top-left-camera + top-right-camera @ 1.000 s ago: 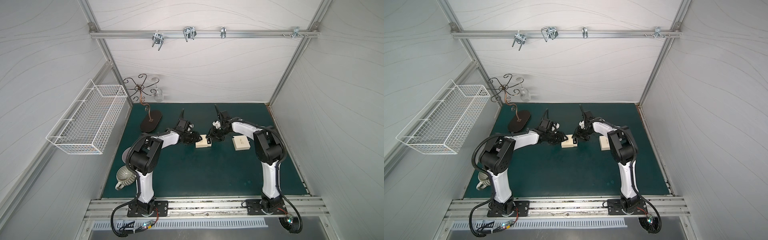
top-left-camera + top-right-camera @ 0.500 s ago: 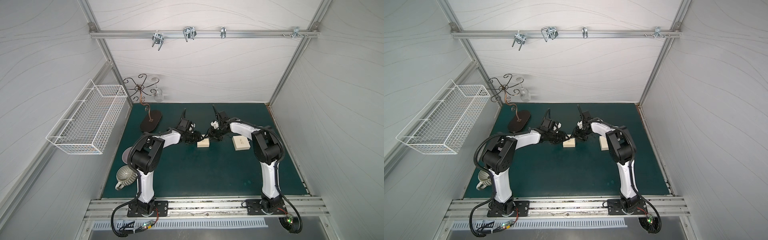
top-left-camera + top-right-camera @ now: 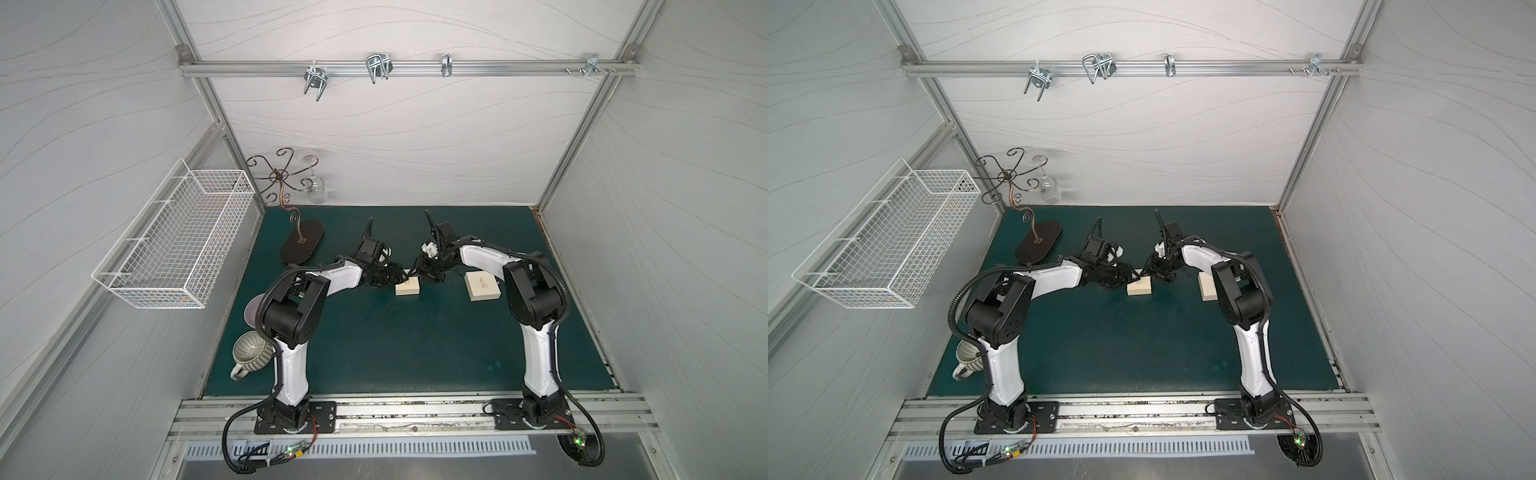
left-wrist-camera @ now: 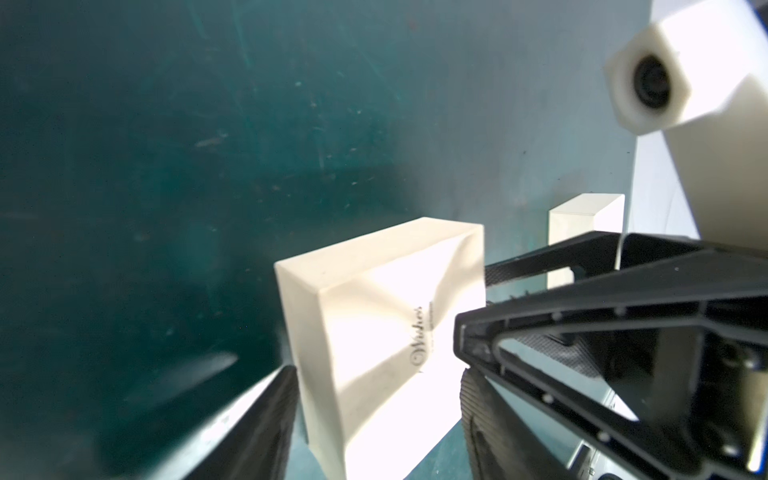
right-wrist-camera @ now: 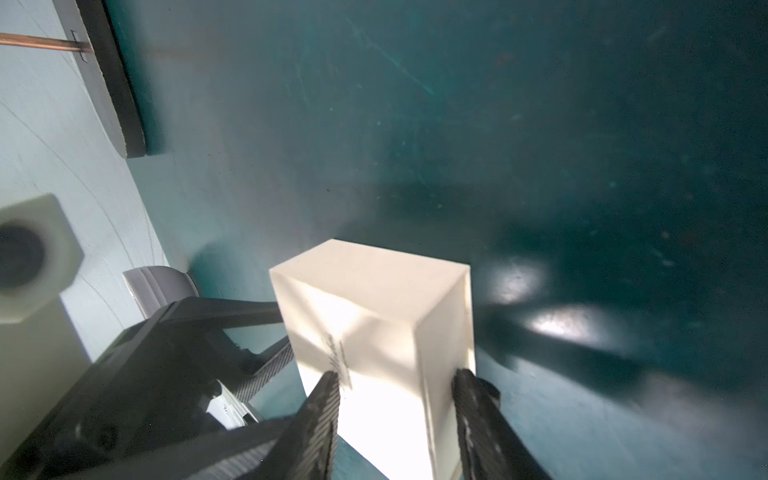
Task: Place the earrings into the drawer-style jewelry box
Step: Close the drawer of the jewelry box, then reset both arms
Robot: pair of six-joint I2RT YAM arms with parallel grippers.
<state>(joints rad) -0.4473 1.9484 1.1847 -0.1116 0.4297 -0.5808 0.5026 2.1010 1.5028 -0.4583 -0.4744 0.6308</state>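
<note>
A cream jewelry box (image 3: 408, 287) (image 3: 1139, 287) with dark script on its top lies mid-mat. My left gripper (image 4: 378, 374) (image 3: 397, 276) is open. Its fingers straddle the box (image 4: 374, 299) with a sliver of mat showing on each side. From the opposite end, my right gripper (image 5: 395, 382) (image 3: 417, 272) is shut on the same box (image 5: 374, 299), with one pad on the printed face and the other on the far side. I cannot tell whether a drawer is pulled out. The earrings are out of view.
A second cream box (image 3: 482, 286) (image 4: 582, 216) sits on the mat under the right arm. A scrollwork stand on a dark oval base (image 3: 302, 247) is at the back left. A ribbed mug (image 3: 249, 353) and a plate (image 3: 251, 311) are by the left arm. A wire basket (image 3: 174, 237) hangs on the left wall.
The left gripper's jaws have spread wider and come off the box's sides. Both grippers have shifted slightly toward each other. The right gripper keeps its hold on the box.
</note>
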